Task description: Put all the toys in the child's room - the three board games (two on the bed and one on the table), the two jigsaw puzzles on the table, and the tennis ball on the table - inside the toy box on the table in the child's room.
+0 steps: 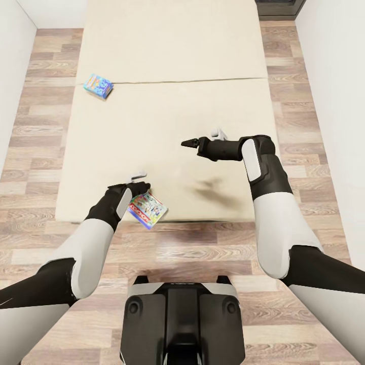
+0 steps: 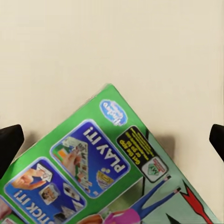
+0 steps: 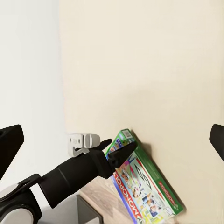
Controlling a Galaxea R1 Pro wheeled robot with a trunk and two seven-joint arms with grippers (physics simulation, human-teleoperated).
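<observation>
Monopoly, the pale green multicoloured board game box (image 1: 147, 210), hangs tilted over the beige bed's (image 1: 167, 101) near edge, below the left gripper's open fingers. Right gripper (image 1: 188, 143) hovers released; small blue box (image 1: 98, 85) lies farther up.

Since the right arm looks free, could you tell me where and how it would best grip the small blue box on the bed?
Probably across its short width, coming straight down from above. The blue box lies flat on the bed, near its left edge, turned a little askew, so the right gripper should rotate to match its sides.
</observation>
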